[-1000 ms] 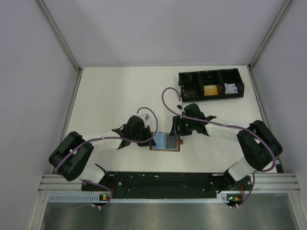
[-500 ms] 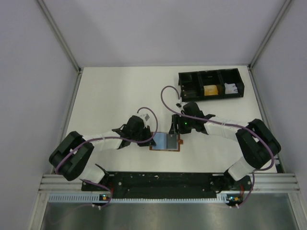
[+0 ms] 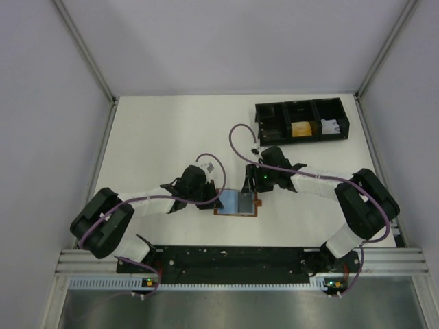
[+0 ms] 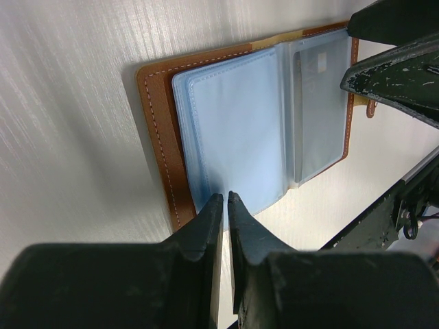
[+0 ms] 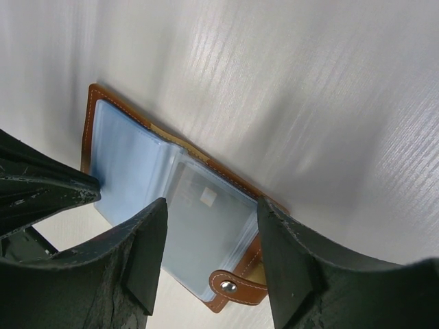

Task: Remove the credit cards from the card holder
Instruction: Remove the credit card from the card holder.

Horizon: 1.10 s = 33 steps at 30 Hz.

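from above, the card holder [image 3: 238, 201] lies open on the table [image 3: 158, 130] near the front edge, between the two arms and well apart from the black tray [image 3: 302, 121] at the far right. the left gripper [image 3: 214, 196] reaches in low from the left to the holder's left edge, probably to steady it. the right gripper [image 3: 252, 184] comes in from the right, elbow bent, tipped down over the holder's far right side. in the left wrist view its jaws are almost together at the edge of a blue sleeve [image 4: 233, 130]; whether they nip the plastic i cannot tell. in the right wrist view the jaws are spread wide, grasping nothing. they straddle the right-hand sleeve holding a grey card [image 5: 206, 226], beside the snap tab [image 5: 230, 284], seemingly lined up to draw that card out.
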Each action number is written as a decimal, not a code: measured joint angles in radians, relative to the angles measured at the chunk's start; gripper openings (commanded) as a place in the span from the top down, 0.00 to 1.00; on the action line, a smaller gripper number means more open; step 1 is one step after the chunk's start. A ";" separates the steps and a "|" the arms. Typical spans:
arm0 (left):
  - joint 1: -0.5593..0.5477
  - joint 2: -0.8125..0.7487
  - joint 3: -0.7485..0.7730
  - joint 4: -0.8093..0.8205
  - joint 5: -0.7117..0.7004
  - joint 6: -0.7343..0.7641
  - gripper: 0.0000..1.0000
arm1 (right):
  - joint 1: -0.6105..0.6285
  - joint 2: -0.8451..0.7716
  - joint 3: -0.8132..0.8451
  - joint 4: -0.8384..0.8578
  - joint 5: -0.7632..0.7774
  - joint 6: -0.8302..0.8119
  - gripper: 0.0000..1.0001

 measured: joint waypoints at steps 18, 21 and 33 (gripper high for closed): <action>0.000 0.000 0.000 0.001 0.000 0.000 0.89 | 0.000 0.001 0.020 -0.004 -0.070 -0.017 0.52; 0.000 0.000 0.000 0.001 0.000 0.000 0.89 | 0.000 0.001 0.021 -0.012 -0.048 -0.034 0.50; 0.000 0.000 0.000 0.001 0.000 0.000 0.89 | -0.002 0.010 0.060 -0.033 0.018 -0.079 0.49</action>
